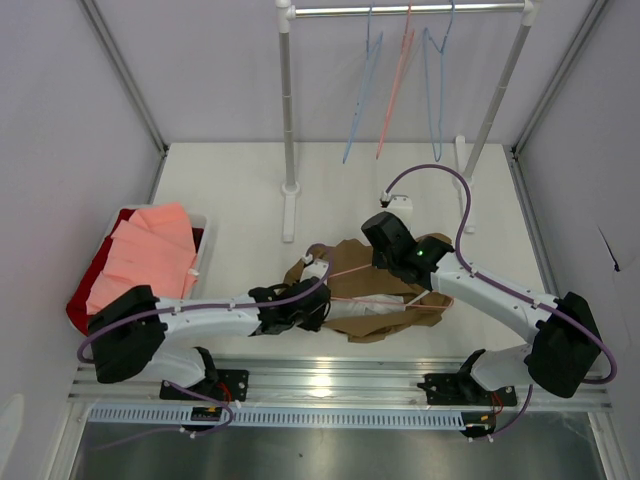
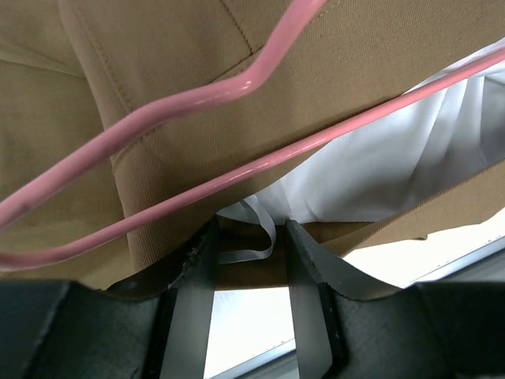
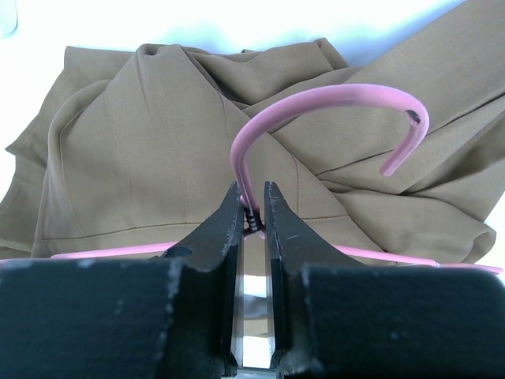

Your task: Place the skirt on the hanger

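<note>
Currently fitting skirt (image 3: 142,150) to hanger (image 3: 331,99), mid-table (image 1: 240,180).
Clenching hanger neck with right gripper (image 3: 252,207); gaping around white loop (image 2: 268,225) with left gripper (image 2: 251,233); risking ungripped loop dropping, skirt sliding off.

Salmon-pink folded garment (image 1: 150,250) over red cloth (image 1: 80,300); blue hangers (image 1: 437,90) on rack (image 1: 287,100)

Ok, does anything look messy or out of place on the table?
The skirt lies bunched and creased mid-table, its white lining spilling out. The pink hanger lies across it, and its hook tip looks chipped.
</note>
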Robot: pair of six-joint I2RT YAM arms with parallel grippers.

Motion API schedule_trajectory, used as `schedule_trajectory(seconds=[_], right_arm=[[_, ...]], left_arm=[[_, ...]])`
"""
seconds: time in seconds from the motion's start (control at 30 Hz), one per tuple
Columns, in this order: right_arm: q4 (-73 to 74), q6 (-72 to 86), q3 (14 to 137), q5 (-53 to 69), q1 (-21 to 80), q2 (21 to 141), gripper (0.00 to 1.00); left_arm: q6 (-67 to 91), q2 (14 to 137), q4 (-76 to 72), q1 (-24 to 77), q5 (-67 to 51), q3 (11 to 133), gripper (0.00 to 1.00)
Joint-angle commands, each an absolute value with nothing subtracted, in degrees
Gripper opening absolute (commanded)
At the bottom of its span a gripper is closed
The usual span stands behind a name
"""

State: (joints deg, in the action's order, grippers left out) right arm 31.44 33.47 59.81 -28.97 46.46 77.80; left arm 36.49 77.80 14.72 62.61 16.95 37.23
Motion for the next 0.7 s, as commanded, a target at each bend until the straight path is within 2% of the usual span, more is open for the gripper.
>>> schedule_trajectory(seconds=[0.0,0.13,0.2,0.37,0.67], right_arm=[[31.55,33.66,61.17,-30.06,46.76,78.05,0.00],[31.46,33.66,61.17,-30.06,46.76,78.13,0.00],[31.29,33.58,61.17,-29.97,46.76,78.22,0.00],[31.20,33.58,61.17,-29.97,46.76,78.49,0.00],[30.85,33.75,60.91,-29.88,46.84,78.84,0.00]], left_arm=[[35.86,78.84,12.74,63.54,19.07,39.99,0.42],[35.68,79.72,12.48,63.63,20.30,40.78,0.26],[35.42,79.81,12.48,63.63,20.48,40.96,0.14],[34.54,78.41,12.57,63.63,20.39,41.75,0.00],[34.89,72.95,14.50,63.63,21.70,40.61,0.00]])
